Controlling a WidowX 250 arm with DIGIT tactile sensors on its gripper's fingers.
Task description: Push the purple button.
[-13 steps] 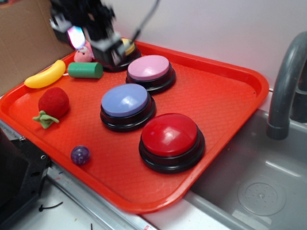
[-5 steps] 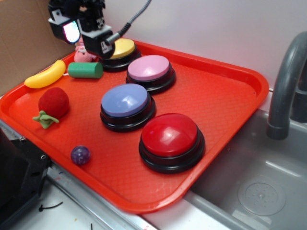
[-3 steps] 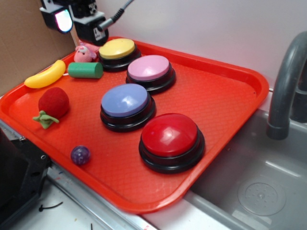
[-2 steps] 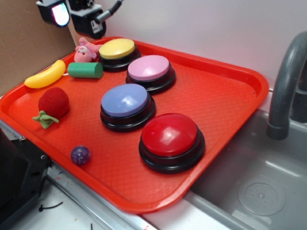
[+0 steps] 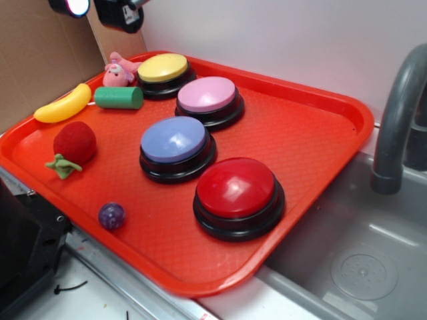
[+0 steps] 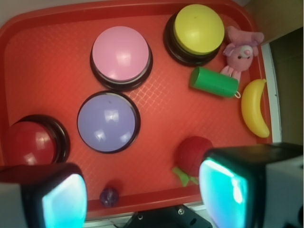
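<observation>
The purple button [image 5: 175, 140], a periwinkle dome on a black base, sits mid-tray; in the wrist view the purple button [image 6: 108, 121] lies left of centre. My gripper [image 5: 99, 9] hangs high at the top left corner of the exterior view, well above the tray, far from the button. From the wrist camera the gripper [image 6: 142, 197] stands open, its two fingers wide apart with glowing cyan pads [image 6: 64, 202], nothing between them.
On the red tray [image 5: 313, 127] are a pink-lilac button [image 5: 207, 95], a yellow button [image 5: 163, 67], a red button [image 5: 236, 188], a green cylinder [image 5: 118, 98], a pink plush [image 5: 117, 71], a banana [image 5: 63, 105], a strawberry [image 5: 73, 144] and a small purple ball [image 5: 111, 216]. A grey faucet [image 5: 399, 113] and sink stand at right.
The gripper has risen a little and moved up and left, almost out of the exterior view. The things on the tray have not moved.
</observation>
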